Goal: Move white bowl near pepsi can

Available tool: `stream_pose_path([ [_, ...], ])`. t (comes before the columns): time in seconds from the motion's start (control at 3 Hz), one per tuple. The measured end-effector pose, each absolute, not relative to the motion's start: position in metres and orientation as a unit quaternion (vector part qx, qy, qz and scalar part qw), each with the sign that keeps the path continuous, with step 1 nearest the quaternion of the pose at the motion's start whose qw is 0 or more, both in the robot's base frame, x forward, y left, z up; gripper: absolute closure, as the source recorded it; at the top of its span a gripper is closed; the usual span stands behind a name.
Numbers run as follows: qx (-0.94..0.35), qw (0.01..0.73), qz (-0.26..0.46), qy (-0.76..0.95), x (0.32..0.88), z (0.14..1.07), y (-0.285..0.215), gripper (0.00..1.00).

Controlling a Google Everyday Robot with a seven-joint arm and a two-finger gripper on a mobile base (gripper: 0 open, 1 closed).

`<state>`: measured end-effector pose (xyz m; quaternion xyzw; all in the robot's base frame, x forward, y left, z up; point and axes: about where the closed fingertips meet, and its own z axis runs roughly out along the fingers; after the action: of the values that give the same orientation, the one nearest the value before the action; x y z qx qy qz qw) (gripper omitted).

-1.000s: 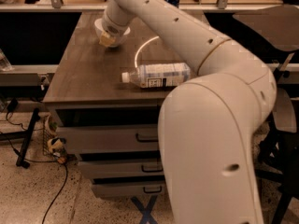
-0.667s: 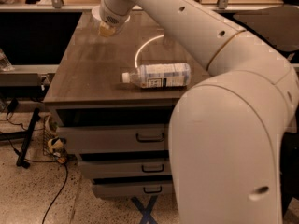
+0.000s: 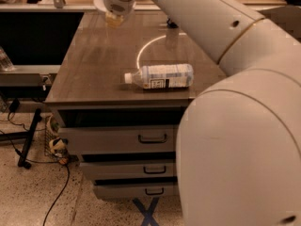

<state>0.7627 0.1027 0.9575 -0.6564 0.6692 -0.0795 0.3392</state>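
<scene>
My gripper (image 3: 114,19) hangs over the far left corner of the brown table (image 3: 94,74), below the white wrist. A white rounded rim (image 3: 98,2) sticks out to the left of the wrist. It looks like the white bowl at the gripper, mostly hidden. A small dark shape (image 3: 170,23) at the far side of the table, right against the arm's edge, may be the pepsi can. The arm hides most of it.
A clear plastic bottle (image 3: 160,76) with a white cap lies on its side near the table's front edge. A thin white arc (image 3: 146,47) shows on the tabletop behind it. My big white arm covers the right side. Drawers (image 3: 153,139) sit under the table. Cables lie on the floor at left.
My gripper has risen higher over the table's far left corner, with the white rim beside it. The bottle has not moved.
</scene>
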Motion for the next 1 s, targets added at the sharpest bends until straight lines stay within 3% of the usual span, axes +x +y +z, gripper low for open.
stream_pose_path([
  [0.33, -0.647, 0.34, -0.082, 0.678, 0.765, 0.955, 0.092, 1.0],
  [1.0, -0.565, 0.295, -0.212, 0.741, 0.795, 0.972, -0.094, 1.0],
])
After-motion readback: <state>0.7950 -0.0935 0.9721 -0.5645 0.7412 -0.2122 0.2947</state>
